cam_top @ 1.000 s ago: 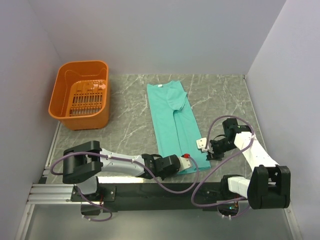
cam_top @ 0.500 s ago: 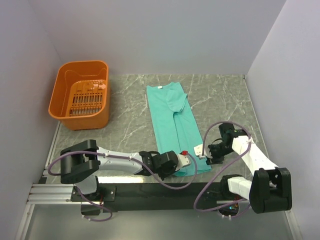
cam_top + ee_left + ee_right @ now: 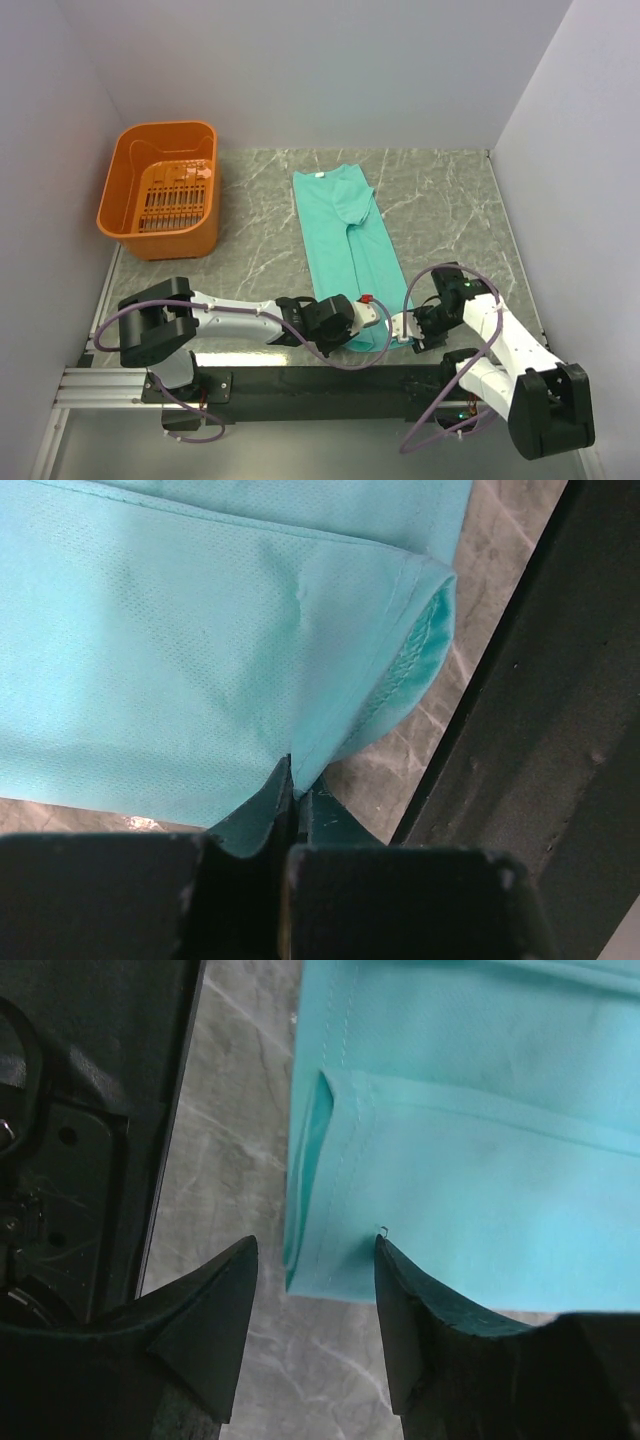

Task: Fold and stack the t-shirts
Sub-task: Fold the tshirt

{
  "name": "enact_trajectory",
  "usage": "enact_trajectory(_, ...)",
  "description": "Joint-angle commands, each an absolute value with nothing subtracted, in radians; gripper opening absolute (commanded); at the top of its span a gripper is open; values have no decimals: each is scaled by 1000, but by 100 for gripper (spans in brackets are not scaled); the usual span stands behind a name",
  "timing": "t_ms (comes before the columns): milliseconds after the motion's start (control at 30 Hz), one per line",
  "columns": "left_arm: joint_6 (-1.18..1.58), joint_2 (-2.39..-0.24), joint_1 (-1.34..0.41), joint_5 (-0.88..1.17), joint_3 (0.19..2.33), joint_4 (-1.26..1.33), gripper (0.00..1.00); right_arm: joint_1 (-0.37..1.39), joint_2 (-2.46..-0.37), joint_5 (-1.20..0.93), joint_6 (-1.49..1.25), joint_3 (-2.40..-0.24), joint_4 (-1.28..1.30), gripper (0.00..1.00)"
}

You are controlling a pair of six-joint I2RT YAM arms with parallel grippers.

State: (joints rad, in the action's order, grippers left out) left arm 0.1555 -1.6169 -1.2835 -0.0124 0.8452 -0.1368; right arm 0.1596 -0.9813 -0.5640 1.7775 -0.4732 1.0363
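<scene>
My left claw [image 3: 292, 780] is clamped tight, its two dark jaws pressed together with a thin fold of the t-shirt [image 3: 150, 660] pinched between them at the near hem corner. Up close the cloth is teal-green with a fine pinprick weave, soft and thin. Just past my grip the hem curls over, showing its stitched inner edge.

My right claw [image 3: 315, 1247] stands about half open, its blunt black fingers [image 3: 215, 1310] on either side of the shirt's other near corner. Whether they touch the cloth I cannot tell. This camera shows what the left one does not: a double row of stitching along the hem and a side opening where the folded layers part.

Under both corners lies the table [image 3: 260, 250], grey and veined like marble. The black rail [image 3: 520, 730] runs close beside it at the near edge.

Only the overhead view shows the whole shirt. It lies as a long narrow strip folded lengthwise near the middle of the table. Its neck with a small white label [image 3: 320, 174] is at the far end and its hem is toward me, with both claws at that end. An orange slotted plastic basket [image 3: 165, 126] sits well apart at the far left.
</scene>
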Motion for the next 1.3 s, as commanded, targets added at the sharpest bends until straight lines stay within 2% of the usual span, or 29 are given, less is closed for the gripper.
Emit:
enact_trajectory(0, 179, -1591, -1278, 26, 839, -92, 1, 210, -959, -551, 1723, -454, 988, 58)
enact_trajectory(700, 247, -1539, -1212, 158, 769, 17, 1, 360, -992, -423, 1517, -454, 865, 54)
enact_trajectory(933, 262, -1526, -1181, 224, 755, 48, 1, 379, -993, -413, 1471, -454, 838, 48)
enact_trajectory(1067, 262, -1529, -1175, 232, 756, 45, 1, 380, -988, -420, 1457, -454, 824, 38)
enact_trajectory(1133, 261, -1532, -1175, 230, 756, 43, 1, 380, -986, -423, 1444, -454, 816, 26)
enact_trajectory(1267, 247, -1534, -1172, 241, 761, 31, 1, 380, -971, -446, 1439, -459, 825, 13)
